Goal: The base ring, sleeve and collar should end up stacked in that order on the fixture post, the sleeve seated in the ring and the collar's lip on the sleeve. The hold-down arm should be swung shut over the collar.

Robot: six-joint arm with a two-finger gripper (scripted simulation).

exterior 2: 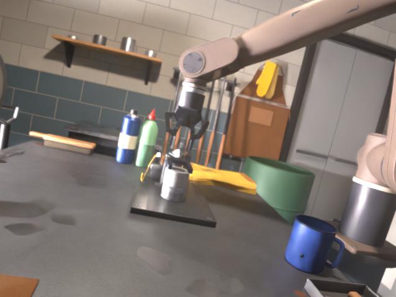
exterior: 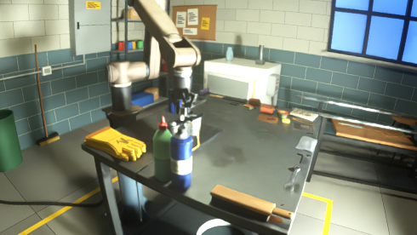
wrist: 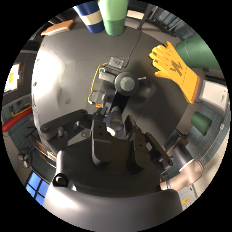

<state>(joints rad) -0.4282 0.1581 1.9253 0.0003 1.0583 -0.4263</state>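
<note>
The dark hold-down arm (exterior 2: 179, 163) (wrist: 120, 101) lies across the top of the stacked grey parts (exterior 2: 174, 184) on the fixture post, which stands on a black base plate (exterior 2: 172, 204). My gripper (exterior 2: 186, 136) (wrist: 115, 121) hangs just above the arm's free end, open and holding nothing. The stack reads as one grey cylinder, so I cannot tell the ring, sleeve and collar apart. The arm's pivot boss with a hex bolt (wrist: 127, 83) sits at the fixture's far side, next to a small grey block with a yellow wire (wrist: 95, 86).
Behind the fixture stand a blue spray can (exterior 2: 128, 137) and a green squeeze bottle (exterior 2: 146, 142). Yellow gloves (exterior 2: 220, 179) lie beside the plate at the table edge. A blue mug (exterior 2: 311, 244) stands near the robot base, and a wooden-backed brush (exterior 2: 62, 140) lies far left.
</note>
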